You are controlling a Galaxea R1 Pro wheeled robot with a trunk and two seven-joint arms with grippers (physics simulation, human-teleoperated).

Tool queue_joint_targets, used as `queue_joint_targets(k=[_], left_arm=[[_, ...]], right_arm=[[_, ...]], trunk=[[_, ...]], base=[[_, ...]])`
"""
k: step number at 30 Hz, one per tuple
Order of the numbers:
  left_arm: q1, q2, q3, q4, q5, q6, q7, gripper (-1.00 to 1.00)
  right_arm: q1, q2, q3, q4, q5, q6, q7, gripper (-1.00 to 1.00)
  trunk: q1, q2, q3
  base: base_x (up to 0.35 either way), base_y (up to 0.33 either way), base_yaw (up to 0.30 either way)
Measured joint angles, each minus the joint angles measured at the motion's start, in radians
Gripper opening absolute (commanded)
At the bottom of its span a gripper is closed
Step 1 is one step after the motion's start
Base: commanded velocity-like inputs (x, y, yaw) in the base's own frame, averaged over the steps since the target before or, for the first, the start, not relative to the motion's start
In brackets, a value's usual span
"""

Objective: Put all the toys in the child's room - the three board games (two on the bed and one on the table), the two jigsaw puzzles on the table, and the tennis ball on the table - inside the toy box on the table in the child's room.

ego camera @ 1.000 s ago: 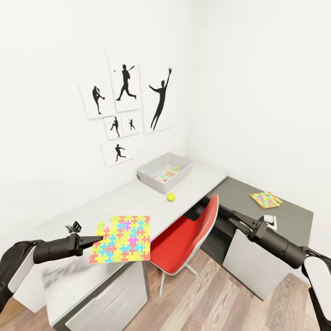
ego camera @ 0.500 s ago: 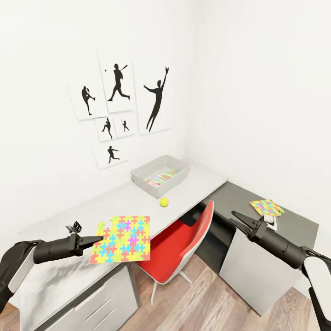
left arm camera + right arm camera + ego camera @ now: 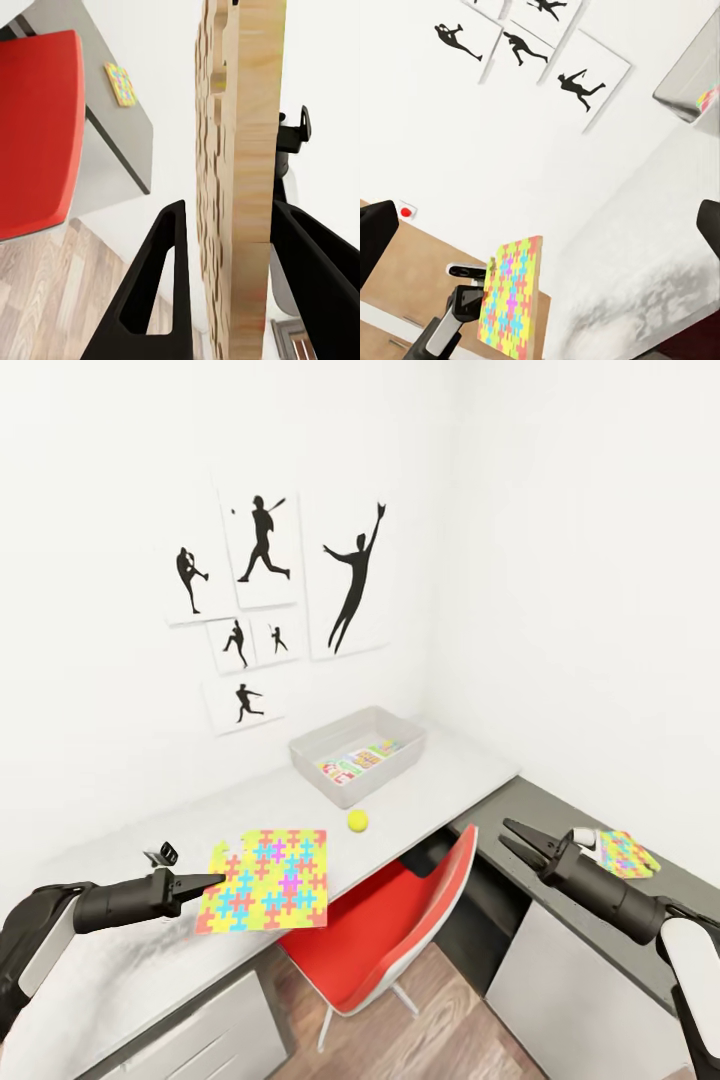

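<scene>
— Multicoloured, flat: the jigsaw puzzle (image 3: 264, 880) is pinched by its near-left edge in our left tool (image 3: 205, 880), held level above the near end of the tabletop (image 3: 150, 950). Our right tool (image 3: 515, 839) is spread wide and carries nothing.

— So which way to the toy box (image 3: 358, 756)?

— Far and to the right of our left tool, against the wall. The tennis ball (image 3: 357, 820) lies between. We judge the left arm better placed to deliver; the second puzzle (image 3: 628, 853) sits just past our right tool.
</scene>
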Motion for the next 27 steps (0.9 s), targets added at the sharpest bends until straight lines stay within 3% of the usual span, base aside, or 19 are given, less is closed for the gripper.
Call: queue_joint_targets(k=[8, 15, 27], left_arm=[[0.0, 0.0, 0.0, 0.001, 0.0, 0.0, -0.001, -1.0], [-0.001, 0.0, 0.0, 0.001, 0.0, 0.0, -0.001, -1.0], [0.0, 0.0, 0.0, 0.001, 0.001, 0.0, -0.001, -1.0]], right_arm=[[0.0, 0.0, -0.005, -0.001, -0.003, 0.001, 0.005, 1.0], [0.0, 0.0, -0.022, -0.001, -0.002, 0.002, 0.006, 1.0], [0.0, 0.0, -0.022, -0.001, -0.002, 0.002, 0.005, 1.0]], trunk=[[0.0, 0.0, 0.0], [0.0, 0.0, 0.0], [0.0, 0.0, 0.0]], base=[[0.255, -0.203, 0.001], [0.292, -0.011, 0.014], [0.269, -0.111, 0.256]])
